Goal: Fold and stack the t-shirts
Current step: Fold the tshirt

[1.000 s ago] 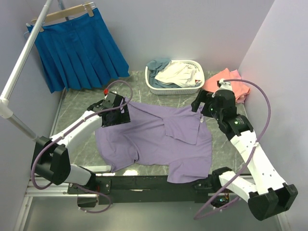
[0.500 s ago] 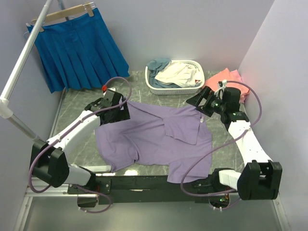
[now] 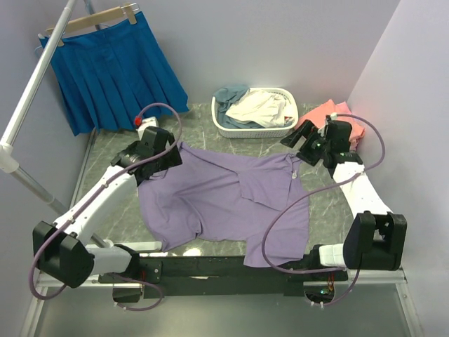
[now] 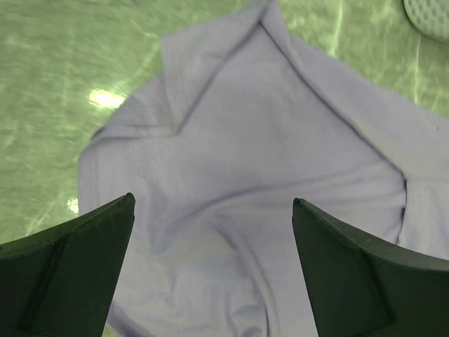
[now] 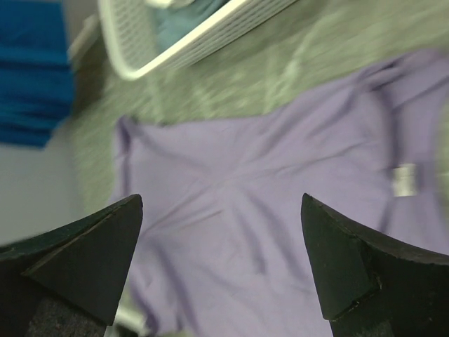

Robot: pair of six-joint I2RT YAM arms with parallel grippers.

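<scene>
- Lavender t-shirt (image 3: 224, 203) lay spread mid-table on the dark marble-look table (image 3: 200, 130), btw the two arms. It was wrinkled, with one flap turned over near centre and the near-right corner hanging past the table's front edge. No clean fold visible on it.
- L gripper (image 3: 165, 163) hovered over the shirt's far-left corner, jaws spread wide, nothing btw them. Wrist view showed cloth and bare table below, plus a bit of the basket.
- R gripper (image 3: 298, 147) hovered over the far-right edge, just beside the white neck label (image 3: 293, 172). Jaws were likewise spread and empty.
- Coral-pink tees (image 3: 354, 132) sat piled in the far-right corner, partly hidden by the R arm. Couldn't tell if they were neatly folded.
- White lattice basket (image 3: 252, 133) at the back held a cream-white tee (image 3: 261, 107) and a grey-blue tee (image 3: 230, 95), both crumpled.
- Blue pleated skirt (image 3: 116, 70) hung on a hanger far left, not part of the job.
- Est. progress: early. Left to do: fold the lavender one, add it to a stack, then the 2 basket tees.
</scene>
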